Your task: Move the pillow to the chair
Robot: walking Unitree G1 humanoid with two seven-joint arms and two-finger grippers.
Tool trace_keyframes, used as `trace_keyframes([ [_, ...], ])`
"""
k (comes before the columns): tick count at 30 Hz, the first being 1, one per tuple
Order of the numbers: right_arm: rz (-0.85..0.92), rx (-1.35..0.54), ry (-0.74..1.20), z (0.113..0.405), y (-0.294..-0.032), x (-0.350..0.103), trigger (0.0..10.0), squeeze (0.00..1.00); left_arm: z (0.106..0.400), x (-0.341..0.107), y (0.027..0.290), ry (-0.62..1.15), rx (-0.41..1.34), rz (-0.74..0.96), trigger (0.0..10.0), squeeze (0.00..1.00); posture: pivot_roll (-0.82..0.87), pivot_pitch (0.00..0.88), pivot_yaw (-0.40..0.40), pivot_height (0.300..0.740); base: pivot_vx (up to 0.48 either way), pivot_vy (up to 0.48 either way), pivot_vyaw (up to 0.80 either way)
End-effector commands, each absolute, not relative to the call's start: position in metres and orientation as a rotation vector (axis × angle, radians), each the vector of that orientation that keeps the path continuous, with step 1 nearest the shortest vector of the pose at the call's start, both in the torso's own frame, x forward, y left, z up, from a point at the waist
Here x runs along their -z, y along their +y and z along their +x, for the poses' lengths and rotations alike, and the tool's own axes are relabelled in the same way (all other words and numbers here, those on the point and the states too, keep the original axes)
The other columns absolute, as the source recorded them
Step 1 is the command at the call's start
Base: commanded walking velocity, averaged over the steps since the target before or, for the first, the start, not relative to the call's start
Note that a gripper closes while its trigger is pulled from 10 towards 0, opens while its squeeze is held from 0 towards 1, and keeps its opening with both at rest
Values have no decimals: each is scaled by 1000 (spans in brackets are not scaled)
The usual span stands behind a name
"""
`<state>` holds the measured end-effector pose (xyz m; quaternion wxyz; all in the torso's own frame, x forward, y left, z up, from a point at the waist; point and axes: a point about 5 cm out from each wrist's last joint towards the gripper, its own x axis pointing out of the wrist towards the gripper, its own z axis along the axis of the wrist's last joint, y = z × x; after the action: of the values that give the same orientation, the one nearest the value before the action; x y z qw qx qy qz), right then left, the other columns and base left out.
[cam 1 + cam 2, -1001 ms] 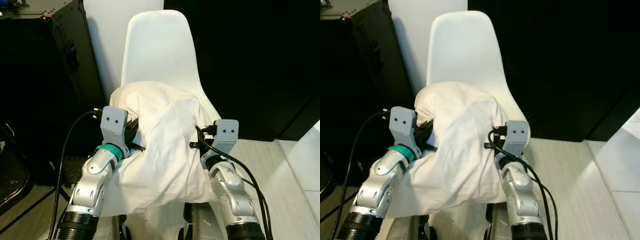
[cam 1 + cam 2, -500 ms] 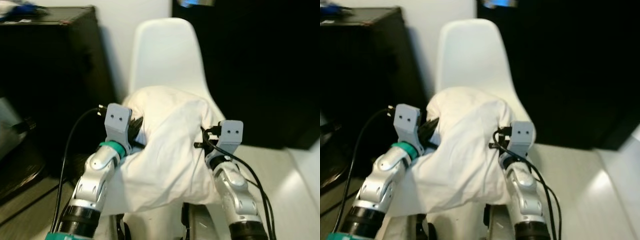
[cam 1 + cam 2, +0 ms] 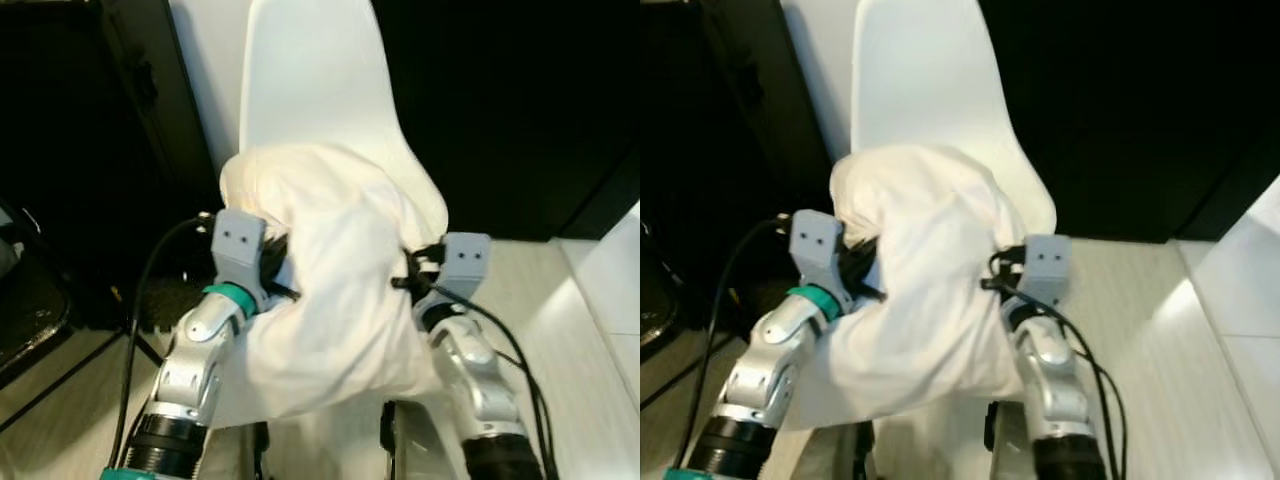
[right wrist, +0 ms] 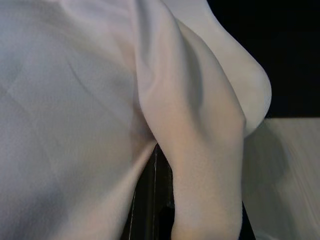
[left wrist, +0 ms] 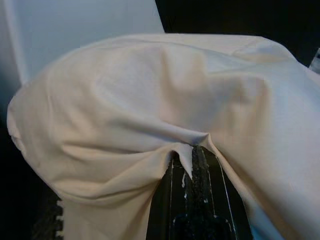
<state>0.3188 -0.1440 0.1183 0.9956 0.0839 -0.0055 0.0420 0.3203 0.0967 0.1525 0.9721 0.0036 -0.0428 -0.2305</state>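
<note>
Left eye view: the pillow (image 3: 330, 270) hangs between both arms over the chair (image 3: 320, 90) seat, gripped from each side so it stays level. Left wrist view: the left end effector (image 5: 192, 162) pinches a cloth fold. Right wrist view: the right end effector (image 4: 155, 200) looks clamped on pillow fabric.

A white wall (image 3: 205, 70) shows as a narrow strip, with a black cabinet (image 3: 80, 120) standing against it on the left. To the right the background (image 3: 520, 100) is dark and featureless. The floor (image 3: 545, 290) is pale wood-look planking, brightly lit at right, with a dark round object (image 3: 25, 320) low at left.
</note>
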Motion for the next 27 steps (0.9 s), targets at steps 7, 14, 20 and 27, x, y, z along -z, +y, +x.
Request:
trace_keyframes([
  [7,196,-123,-46,317,-132,-122,10000,0,320,-156,85,-108,522,22,10000,0,48,39,81,575,0,0,0],
  [14,147,-103,-13,323,-143,-114,10000,0,327,-144,81,-71,486,66,10000,0,29,56,85,575,0,0,0],
  [20,114,-58,28,338,-159,-107,10000,0,346,-143,73,-59,430,77,10000,0,23,81,100,575,0,0,0],
  [27,83,16,51,361,-176,-114,10000,0,370,-155,55,-68,392,119,10000,0,17,120,127,575,0,0,0],
])
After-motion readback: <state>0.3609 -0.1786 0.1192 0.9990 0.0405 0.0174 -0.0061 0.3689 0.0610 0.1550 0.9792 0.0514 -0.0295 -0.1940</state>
